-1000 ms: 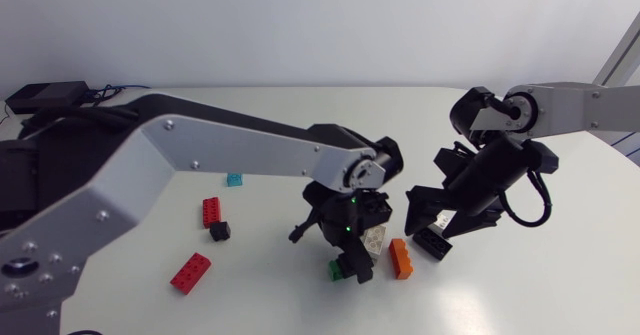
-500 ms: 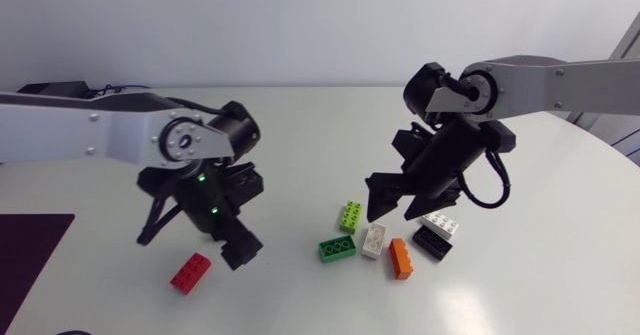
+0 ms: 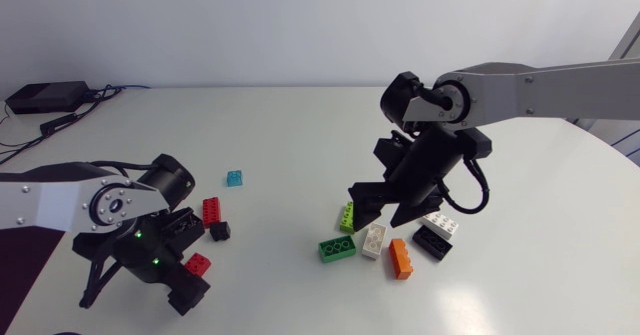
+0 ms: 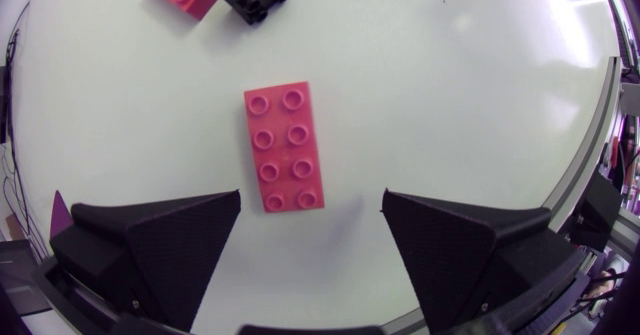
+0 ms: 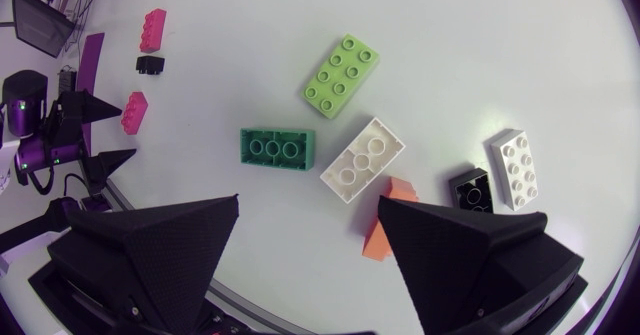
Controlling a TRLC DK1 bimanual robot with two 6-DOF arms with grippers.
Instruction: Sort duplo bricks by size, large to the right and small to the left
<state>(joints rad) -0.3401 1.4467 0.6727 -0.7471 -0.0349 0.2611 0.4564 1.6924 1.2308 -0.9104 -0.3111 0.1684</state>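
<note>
Left jaws gape wide and empty either side of the red brick (image 4: 284,147), which lies flat at the tabletop's (image 3: 300,125) 8 o'clock with bare surface on both flanks. Right jaws, equally wide and empty, hang above the green brick (image 3: 337,248) and its neighbours near 5 o'clock. Open tabletop separates the two groups.

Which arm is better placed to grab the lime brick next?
Right, likely. The right gripper, open, hangs just short of the lime brick; the left gripper is far off, over a red brick.
</note>
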